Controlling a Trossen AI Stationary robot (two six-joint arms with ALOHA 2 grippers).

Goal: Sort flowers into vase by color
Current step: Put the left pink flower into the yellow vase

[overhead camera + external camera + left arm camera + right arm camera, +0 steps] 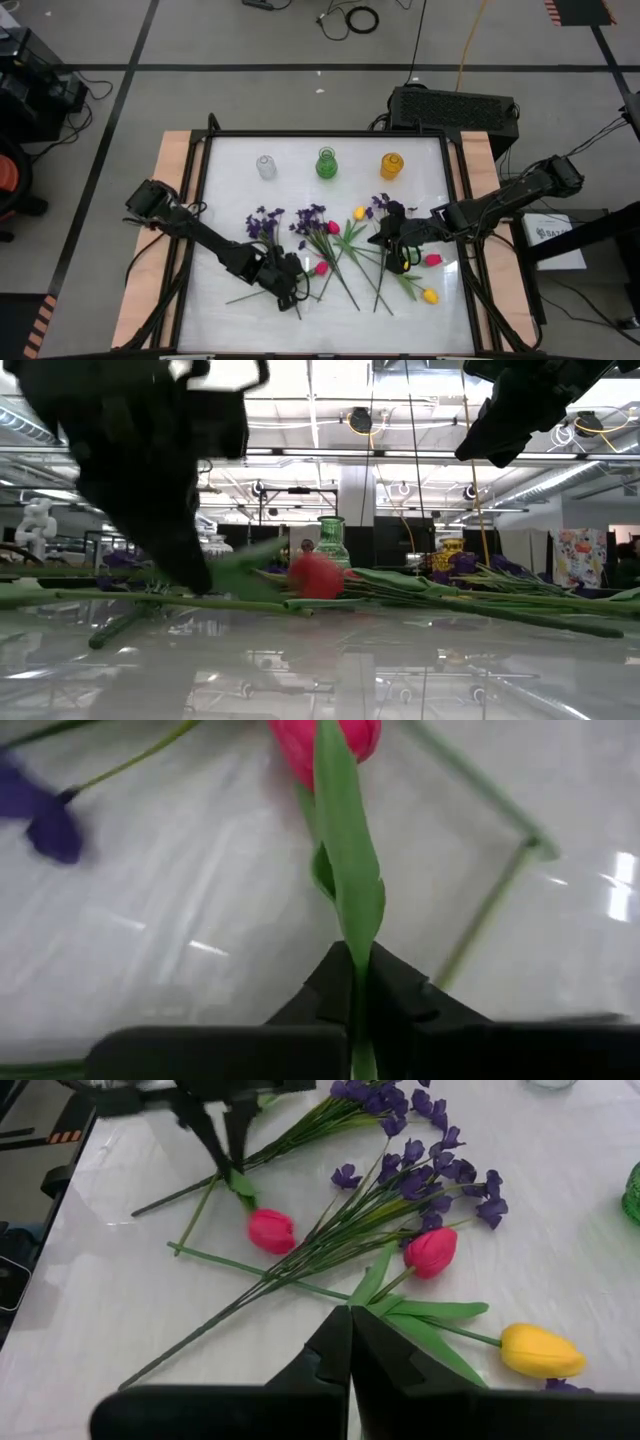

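Pink tulip [320,738], bud cut off, stem hidden in left claw [358,982].

Three vases [328,164] stand in a row along the far side of the bench [230,160]. Nearer, the flowers [330,240] lie scattered across its middle. The left tool [291,283] sits at their near left edge, the right tool [398,262] among those on the right.

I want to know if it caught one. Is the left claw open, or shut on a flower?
Shut on a flower. The left gripper has its dark fingers pinched together on the green stem and leaf just below the pink tulip bud.
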